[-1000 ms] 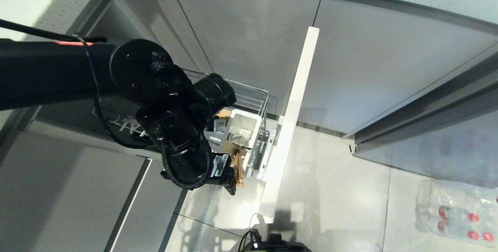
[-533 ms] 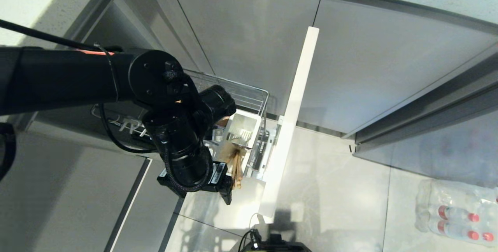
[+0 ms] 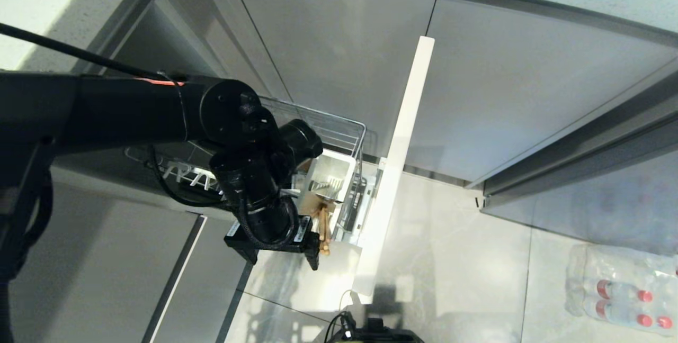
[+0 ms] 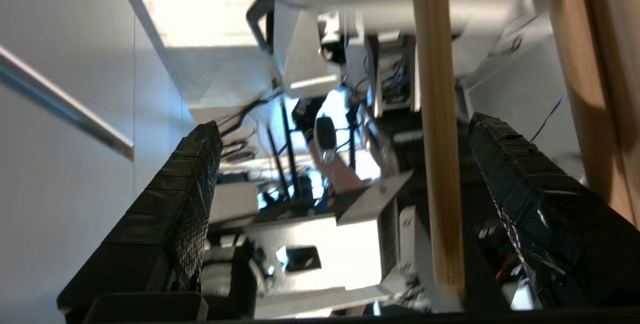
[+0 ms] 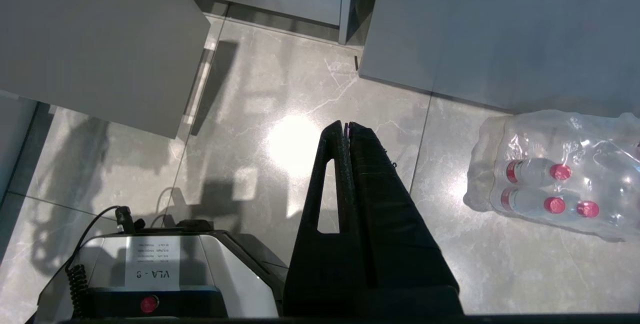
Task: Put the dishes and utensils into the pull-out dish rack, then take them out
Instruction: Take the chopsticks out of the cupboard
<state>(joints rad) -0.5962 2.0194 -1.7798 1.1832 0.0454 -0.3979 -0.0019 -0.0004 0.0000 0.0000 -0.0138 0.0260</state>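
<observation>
A: In the head view your left gripper hangs at the near end of the pull-out dish rack, jaws spread, just beside the chopsticks, which stand in or beside the white utensil cup. The fork shows inside that cup.

B: So the utensils look loaded?

A: I judge so. The bowl and plate you cannot see; the arm covers most of the rack, so I cannot tell what else is loaded, and all the unloading looks left.

B: Left wrist view?

A: 1 chopstick runs between the 2 spread fingers, nearer the other finger, with no pinch that I can see. The background is a blur.

B: Right wrist view?

A: Your right gripper is parked over the floor, jaws pressed together, near a pack of bottles.
</observation>
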